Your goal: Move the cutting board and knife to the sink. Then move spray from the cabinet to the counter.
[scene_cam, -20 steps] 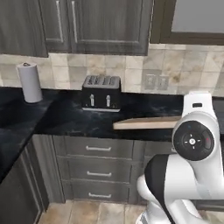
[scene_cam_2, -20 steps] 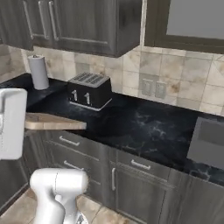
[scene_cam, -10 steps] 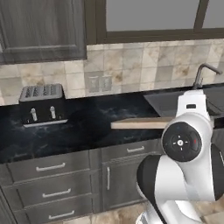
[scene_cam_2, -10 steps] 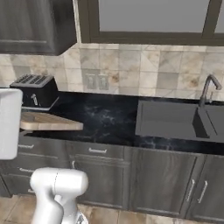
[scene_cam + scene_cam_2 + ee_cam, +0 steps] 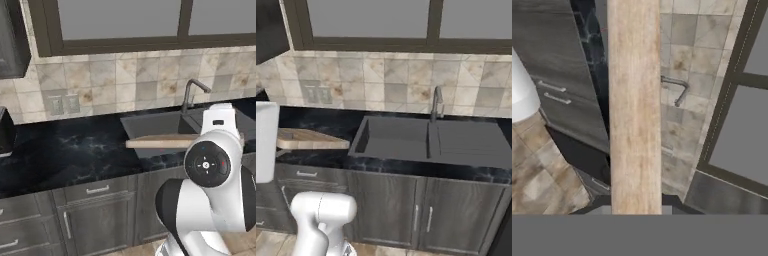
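The cutting board [image 5: 160,143] is a light-brown wooden plank held level above the counter's front edge, seen edge-on beside the arm. It pokes out to the left, over the sink's [image 5: 150,125] near left corner. In the right base view the cutting board [image 5: 311,139] sticks out from behind the arm toward the sink [image 5: 401,142]. In the hand view the cutting board [image 5: 634,110] runs lengthwise up the middle, with my gripper [image 5: 636,205] shut on its near end. The knife and the spray are out of view.
The black veined counter [image 5: 65,150] runs left of the sink. A grey faucet [image 5: 192,92] rises behind the basin, under a window. A dark wall cabinet's corner [image 5: 10,40] shows at upper left and a toaster's edge [image 5: 4,132] below it. Lower cabinets [image 5: 386,210] stand below.
The whole picture has shifted: the base has driven to the right along the counter. The toaster has slid off to the left and the sink has come in front. The board stays gripped.
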